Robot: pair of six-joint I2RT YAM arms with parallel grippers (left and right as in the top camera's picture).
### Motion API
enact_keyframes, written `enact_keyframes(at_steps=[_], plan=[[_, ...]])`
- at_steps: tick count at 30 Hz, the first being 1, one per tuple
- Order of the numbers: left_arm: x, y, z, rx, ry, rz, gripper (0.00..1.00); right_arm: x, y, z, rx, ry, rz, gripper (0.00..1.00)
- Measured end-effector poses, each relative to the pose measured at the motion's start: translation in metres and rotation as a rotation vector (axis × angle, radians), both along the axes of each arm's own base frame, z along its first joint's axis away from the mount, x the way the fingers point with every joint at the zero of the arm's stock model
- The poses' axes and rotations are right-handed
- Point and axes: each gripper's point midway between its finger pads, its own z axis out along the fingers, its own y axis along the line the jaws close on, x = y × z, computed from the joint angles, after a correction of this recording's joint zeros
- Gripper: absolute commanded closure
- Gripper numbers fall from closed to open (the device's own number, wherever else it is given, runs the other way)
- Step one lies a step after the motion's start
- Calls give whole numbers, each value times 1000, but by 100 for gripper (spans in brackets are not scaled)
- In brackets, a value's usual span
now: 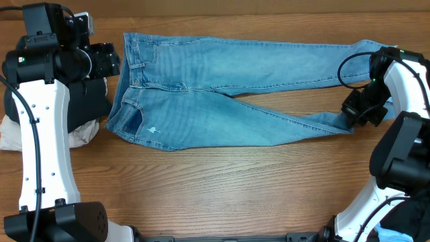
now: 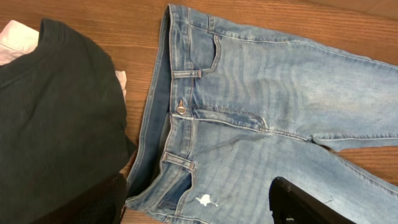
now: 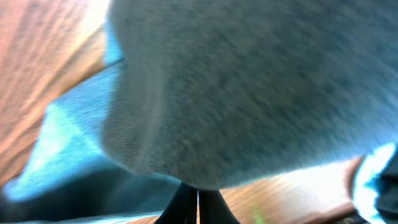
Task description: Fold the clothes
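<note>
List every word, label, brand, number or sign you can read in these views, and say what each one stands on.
No readable text in any view.
jeans: no brand patch or label shows.
metal button on the jeans: any stamping is too small to read.
dark top: no print visible.
Right wrist view: blurred cloth fills it, nothing legible.

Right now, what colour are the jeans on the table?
The jeans are light blue, clearest overhead.
</note>
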Motion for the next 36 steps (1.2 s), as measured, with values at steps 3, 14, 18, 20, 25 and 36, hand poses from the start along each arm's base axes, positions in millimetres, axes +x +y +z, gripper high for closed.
enact_keyframes(at_steps=[3, 14, 18, 20, 25, 36], plan=[[2, 0, 2, 2, -12, 0, 21, -5, -6, 2, -36, 26, 6, 96], [5, 1, 3, 4, -24, 0, 20, 7, -7, 67, -199, 32, 85, 96], [5, 1, 3, 4, -25, 0, 20, 44, 11, 62, -228, -103, 134, 96], [5, 1, 3, 4, -25, 0, 20, 71, 19, 56, -203, -204, 129, 58], [5, 1, 3, 4, -24, 0, 21, 110, 46, 13, -28, -280, 121, 17], [4, 1, 4, 4, -23, 0, 20, 28, -10, 16, 24, 0, -21, 11]])
